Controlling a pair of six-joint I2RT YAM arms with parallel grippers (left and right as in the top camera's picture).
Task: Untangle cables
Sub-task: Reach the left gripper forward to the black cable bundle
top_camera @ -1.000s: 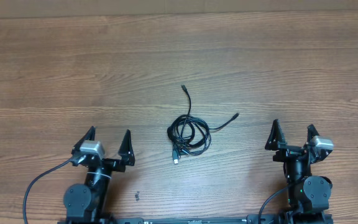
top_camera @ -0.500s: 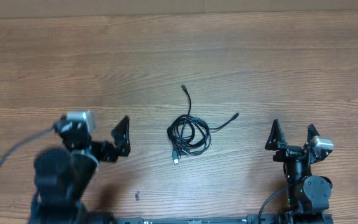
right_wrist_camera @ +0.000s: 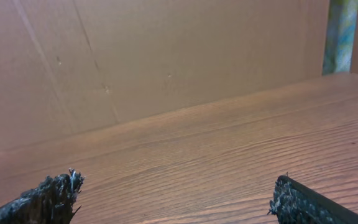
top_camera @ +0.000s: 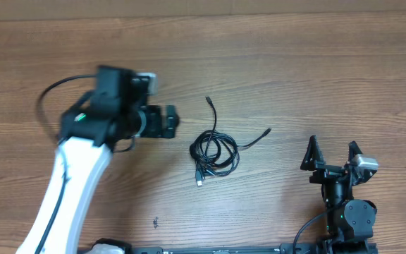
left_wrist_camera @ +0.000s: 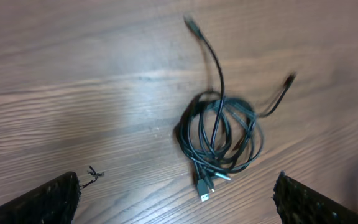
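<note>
In the overhead view, the left gripper (top_camera: 166,121) is seen well away from the near-edge spot where it was parked a second ago. It has been carried out over the table (top_camera: 316,63) and turned toward the cables (top_camera: 215,152), a little to their left and apart from them. From this angle its jaws cannot be judged. The cables are found near the middle of the table, unmoved: a loose coil, one strand running away from the robot, another out to the right, and plug ends at the near side. The right gripper (top_camera: 332,149) is unchanged at the near right edge, spread wide and empty.

In the left wrist view, the left gripper (left_wrist_camera: 178,186) is shown fully open with nothing between its fingers (left_wrist_camera: 48,200). The cables (left_wrist_camera: 218,134) are framed ahead of them, untouched, and a small dark frayed bit is seen sticking out from the left fingertip.

In the right wrist view, the right gripper (right_wrist_camera: 176,190) is shown wide open and empty, with only bare table (right_wrist_camera: 229,155) and a brown wall (right_wrist_camera: 166,56) ahead.
</note>
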